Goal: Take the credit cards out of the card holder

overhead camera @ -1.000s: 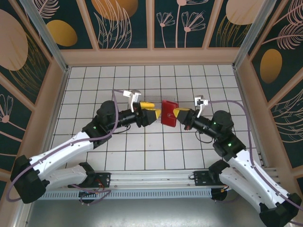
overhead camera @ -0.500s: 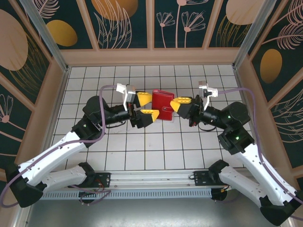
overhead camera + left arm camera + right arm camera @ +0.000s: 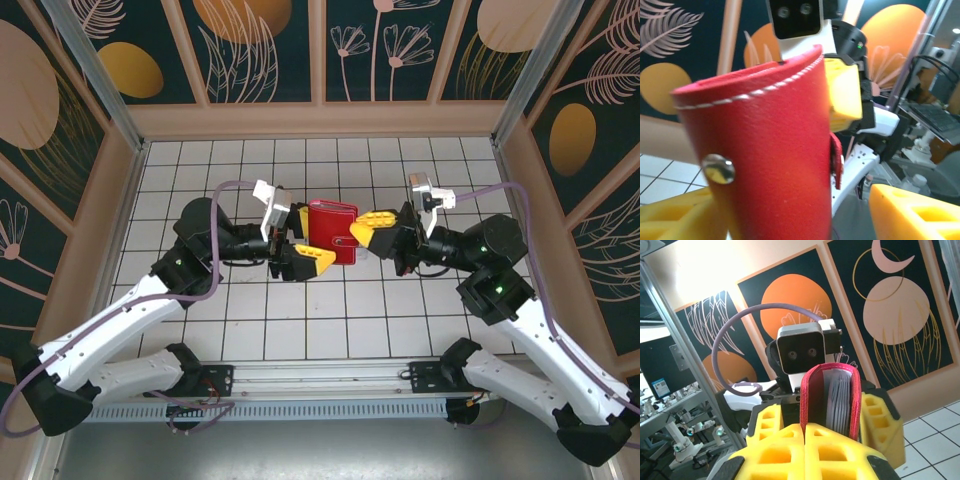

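Over the middle of the tiled table (image 3: pixel 330 330), top view: the red wallet (image 3: pixel 330 225) is up in the air between my two grippers. My left arm (image 3: pixel 150 300) runs up from its base and bends inward, wrist pointing right. My right arm (image 3: pixel 520 320) does the same the other way, wrist pointing left, so the two wrists face each other. The right gripper (image 3: pixel 366 230) is at the wallet's right edge. The left gripper (image 3: pixel 303 240) is at its left side, one yellow finger in front of the wallet.

Left wrist view: the wallet (image 3: pixel 770 165) stands close up, with white stitching along the top and a metal stud (image 3: pixel 718 168) on its face. The closing tab (image 3: pixel 836 160) hangs on its right edge. My left fingers (image 3: pixel 912 215) sit spread on either side, the right-hand one apart from the leather, so nothing is clamped. A right finger (image 3: pixel 842 95) shows behind the wallet.

Right wrist view: the right gripper (image 3: pixel 805 445) is closed tight, fingers pressed together and pinching the wallet's near edge. The wallet (image 3: pixel 810 390) rises upright from them, seen edge-on and gaping a little. Grey layers (image 3: pixel 837 397) show inside, cards or pockets I cannot tell. The left fingers (image 3: pixel 767 427) flank it, under the left wrist camera (image 3: pixel 801 347).
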Tool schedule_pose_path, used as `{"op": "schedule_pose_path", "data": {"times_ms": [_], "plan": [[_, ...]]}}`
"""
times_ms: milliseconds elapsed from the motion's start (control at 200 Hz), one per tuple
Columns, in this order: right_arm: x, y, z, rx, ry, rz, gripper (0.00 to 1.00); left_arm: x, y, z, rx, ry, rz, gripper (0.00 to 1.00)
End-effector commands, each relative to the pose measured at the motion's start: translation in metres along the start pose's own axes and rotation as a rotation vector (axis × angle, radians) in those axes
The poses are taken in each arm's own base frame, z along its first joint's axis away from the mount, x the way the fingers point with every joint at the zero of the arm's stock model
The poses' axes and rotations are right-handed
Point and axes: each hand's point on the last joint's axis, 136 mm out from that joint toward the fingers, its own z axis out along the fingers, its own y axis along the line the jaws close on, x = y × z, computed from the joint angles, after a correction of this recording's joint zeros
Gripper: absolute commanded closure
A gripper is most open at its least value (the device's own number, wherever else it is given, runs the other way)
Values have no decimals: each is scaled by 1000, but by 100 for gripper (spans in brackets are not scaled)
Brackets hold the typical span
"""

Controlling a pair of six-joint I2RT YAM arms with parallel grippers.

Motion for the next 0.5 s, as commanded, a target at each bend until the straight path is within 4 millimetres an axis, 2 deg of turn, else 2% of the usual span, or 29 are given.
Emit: {"op": "schedule_pose_path", "data": {"times_ms": [0,130,335,495], "plan": [[-25,23,-1,-60,-80,-96,100,-21,-34,-6,121,-27,96,40],[-25,24,-1,-54,-85,-99,100,-23,-37,-10,117,-31,111,52],[-25,21,-2,-31,-85,-105,100,-20,-40,-10,130,-22,111,62],[-23,17,-1,-14,-81,-102,100,-20,-41,-10,139,-15,119,74]]}}
